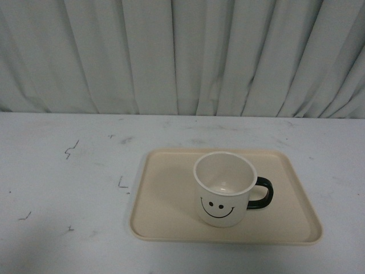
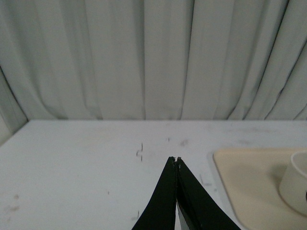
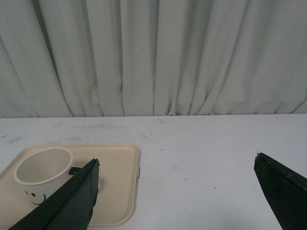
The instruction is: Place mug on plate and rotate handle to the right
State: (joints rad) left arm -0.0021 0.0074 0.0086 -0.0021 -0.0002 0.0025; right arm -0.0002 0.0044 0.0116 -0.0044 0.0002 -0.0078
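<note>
Two end effectors show, and neither carries anything. The left end effector (image 2: 176, 162) has its black fingers pressed together at the tips and hangs over bare table (image 2: 86, 163). The right end effector (image 3: 176, 165) is spread wide with nothing between its fingers, and it sits apart from the mug. Neither arm appears in the front view.

The mug (image 1: 223, 191) stands upright on the plate (image 1: 165, 197), near the plate's middle and well inside the low rim, with its smiley face turned toward the robot. The handle (image 1: 263, 193) sticks out to the robot's right, roughly level across the front view. The plate lies flat on the white table, and a pale curtain (image 1: 171, 57) hangs behind it.

Judged from this layout, both parts of the task look complete: the mug is on the plate and the handle points right. If anything remains, it is keeping both arms clear of the mug. A tiny trim of the handle's angle would need the right end effector to close on it gently.
</note>
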